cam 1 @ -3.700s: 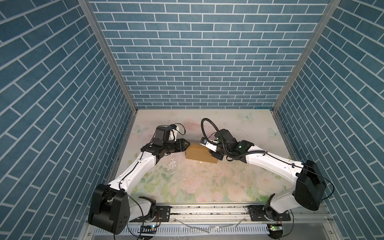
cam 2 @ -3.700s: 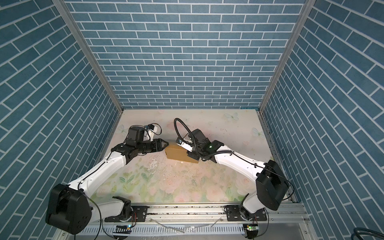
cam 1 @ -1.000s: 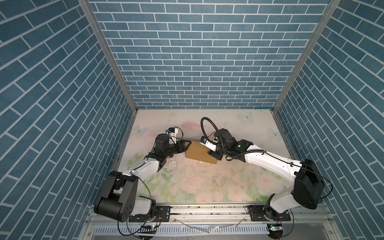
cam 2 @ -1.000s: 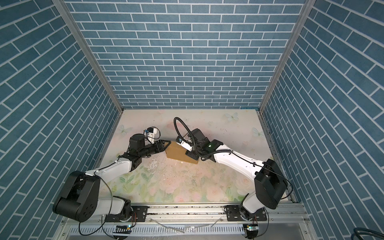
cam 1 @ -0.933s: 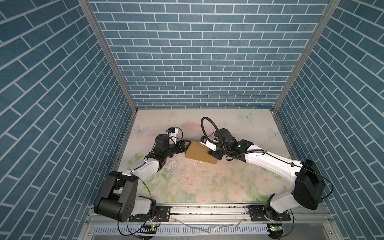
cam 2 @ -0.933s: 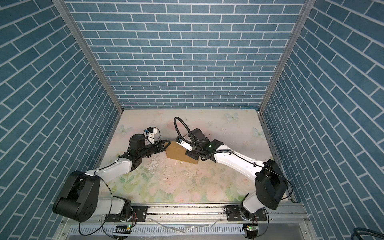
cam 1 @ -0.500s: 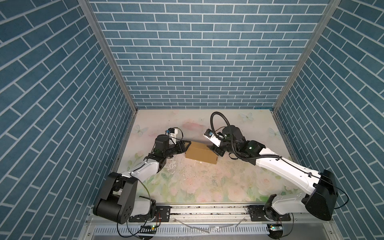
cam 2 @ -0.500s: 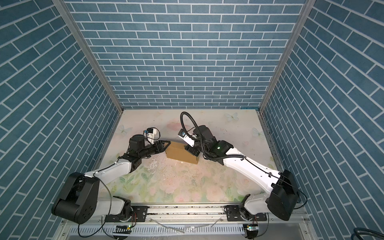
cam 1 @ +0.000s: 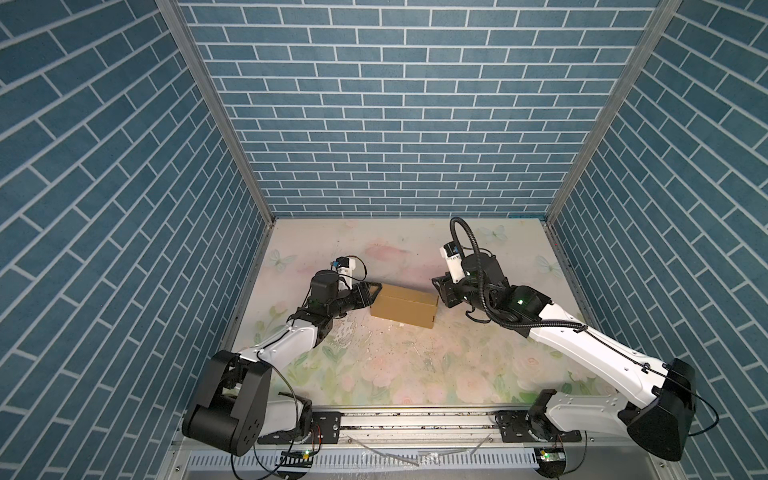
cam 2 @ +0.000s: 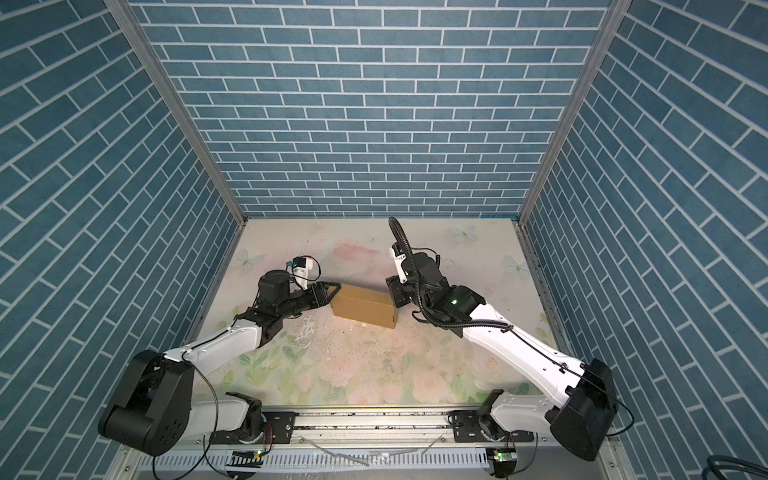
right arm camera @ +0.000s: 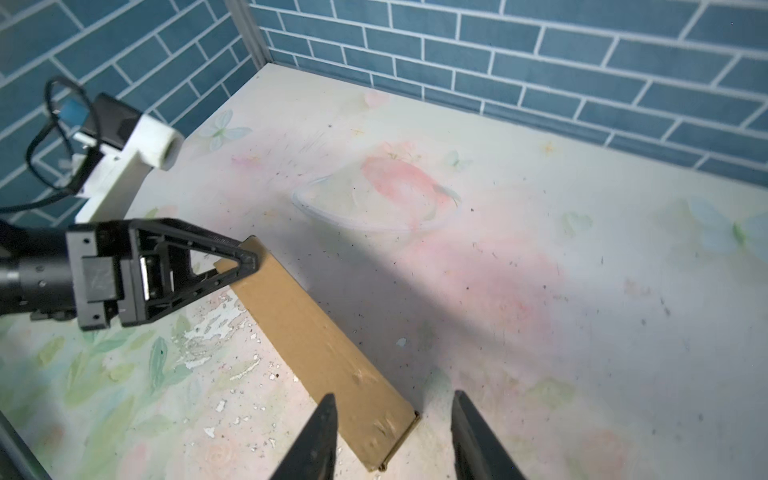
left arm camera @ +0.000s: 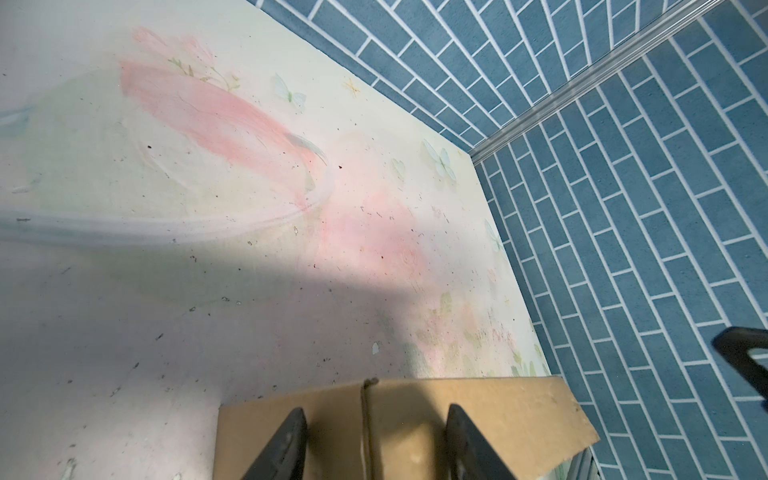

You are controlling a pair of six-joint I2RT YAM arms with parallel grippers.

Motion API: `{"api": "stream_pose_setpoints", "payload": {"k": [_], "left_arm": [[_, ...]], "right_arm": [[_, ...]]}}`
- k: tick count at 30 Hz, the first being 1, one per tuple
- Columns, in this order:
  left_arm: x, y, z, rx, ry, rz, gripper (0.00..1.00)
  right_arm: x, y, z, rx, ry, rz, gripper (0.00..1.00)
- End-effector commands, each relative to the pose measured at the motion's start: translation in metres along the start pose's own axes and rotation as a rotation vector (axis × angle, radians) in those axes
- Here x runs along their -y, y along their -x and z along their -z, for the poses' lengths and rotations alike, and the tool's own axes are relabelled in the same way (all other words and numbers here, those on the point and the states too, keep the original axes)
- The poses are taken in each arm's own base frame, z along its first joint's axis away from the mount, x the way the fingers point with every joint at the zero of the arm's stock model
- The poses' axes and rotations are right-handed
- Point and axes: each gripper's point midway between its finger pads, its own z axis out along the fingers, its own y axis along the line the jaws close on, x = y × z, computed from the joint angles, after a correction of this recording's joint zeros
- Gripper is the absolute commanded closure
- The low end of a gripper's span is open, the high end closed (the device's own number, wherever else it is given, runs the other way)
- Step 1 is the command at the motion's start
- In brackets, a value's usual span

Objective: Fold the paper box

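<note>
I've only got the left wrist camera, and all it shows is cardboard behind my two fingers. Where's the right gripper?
Observer: In both top views the right gripper sits at the end of the paper box opposite the left gripper.
Operator: Is it gripping?
Observer: No. The right wrist view shows its jaws open, with the box's end corner between them.
Operator: And the box's shape?
Observer: From above, it's an oblong closed on top, lying on the floral table.

left gripper (cam 1: 372,291) low, pointing 2 o'clock, jaws apart | right gripper (cam 1: 439,293) pointing 9 o'clock, jaws apart too
</note>
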Motion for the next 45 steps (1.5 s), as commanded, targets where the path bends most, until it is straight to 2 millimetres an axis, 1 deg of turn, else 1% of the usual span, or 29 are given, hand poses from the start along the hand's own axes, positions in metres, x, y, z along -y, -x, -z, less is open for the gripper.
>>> {"api": "stream_pose_setpoints", "payload": {"k": [1, 3, 9, 14, 18, 21, 24, 27, 29, 35, 36, 37, 45], "left_arm": [[-0.034, -0.035, 0.002, -0.094, 0.132, 0.035, 0.46], [-0.035, -0.034, 0.003, -0.091, 0.135, 0.033, 0.46], [-0.034, -0.036, 0.003, -0.097, 0.144, 0.021, 0.46], [-0.035, -0.037, 0.004, -0.102, 0.154, 0.011, 0.46], [-0.034, -0.038, 0.004, -0.105, 0.154, 0.01, 0.46], [-0.033, -0.038, 0.004, -0.103, 0.155, 0.008, 0.46], [-0.033, -0.038, 0.004, -0.104, 0.156, 0.007, 0.46], [-0.033, -0.037, 0.004, -0.101, 0.157, 0.006, 0.46], [-0.033, -0.038, 0.004, -0.104, 0.158, 0.006, 0.46], [-0.032, -0.037, 0.003, -0.105, 0.16, 0.003, 0.46], [-0.033, -0.038, 0.003, -0.106, 0.164, 0.004, 0.46], [-0.033, -0.038, 0.003, -0.108, 0.164, 0.004, 0.46], [-0.032, -0.038, 0.002, -0.116, 0.164, 0.002, 0.46]], "right_arm": [[0.008, -0.024, -0.003, -0.073, -0.035, -0.259, 0.56], [0.012, -0.033, -0.004, -0.079, -0.046, -0.336, 0.57], [0.01, -0.047, -0.011, -0.05, 0.032, -0.546, 0.57], [0.011, -0.058, -0.014, -0.046, 0.078, -0.651, 0.57], [0.011, -0.062, -0.017, -0.055, 0.091, -0.677, 0.57], [0.007, -0.063, -0.021, -0.066, 0.116, -0.682, 0.57], [0.004, -0.063, -0.025, -0.074, 0.127, -0.682, 0.57], [0.002, -0.068, -0.031, -0.096, 0.134, -0.688, 0.58], [0.0, -0.073, -0.038, -0.111, 0.144, -0.696, 0.6], [0.005, -0.092, -0.05, -0.143, 0.119, -0.724, 0.64], [0.001, -0.094, -0.05, -0.162, 0.14, -0.726, 0.64], [0.001, -0.097, -0.051, -0.166, 0.139, -0.729, 0.65], [0.01, -0.109, -0.054, -0.17, 0.122, -0.748, 0.74]]}}
